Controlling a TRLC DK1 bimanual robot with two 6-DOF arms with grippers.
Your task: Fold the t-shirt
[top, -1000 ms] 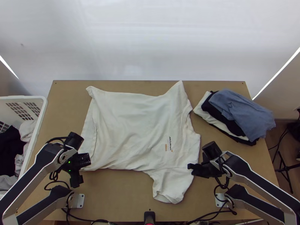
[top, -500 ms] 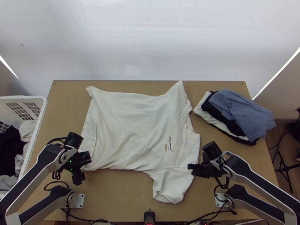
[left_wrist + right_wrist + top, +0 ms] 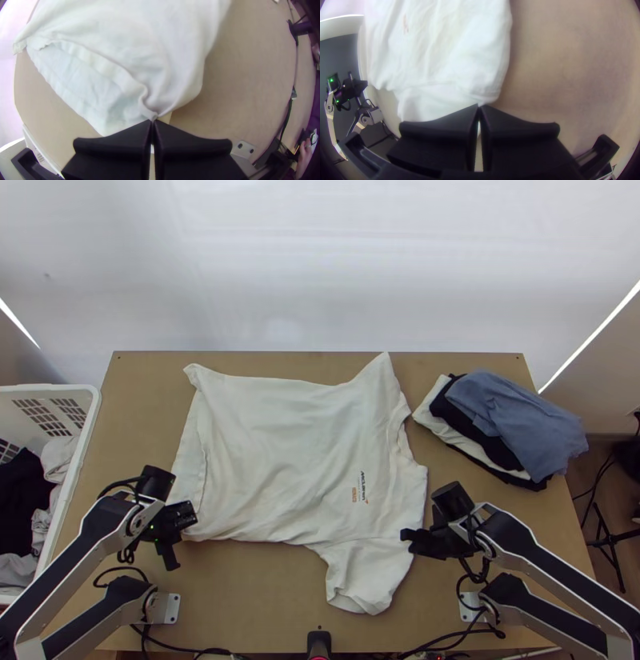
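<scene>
Wooden table (image 3: 256, 596), T-shirt (image 3: 280, 452) spread; left gripper (image 3: 153, 120) pinches eight-o'clock hem (image 3: 148, 111), right gripper (image 3: 479, 106) four-o'clock shoulder (image 3: 486, 95); first fold likely, needing joint lift toward twelve.

Silver-grey links (image 3: 74, 580) inlaid with black panels (image 3: 538, 558); a blunt black cylinder (image 3: 158, 482) and looping black cables (image 3: 118, 570) behind the left tool (image 3: 172, 564), green lights (image 3: 331, 80) beside it.
</scene>
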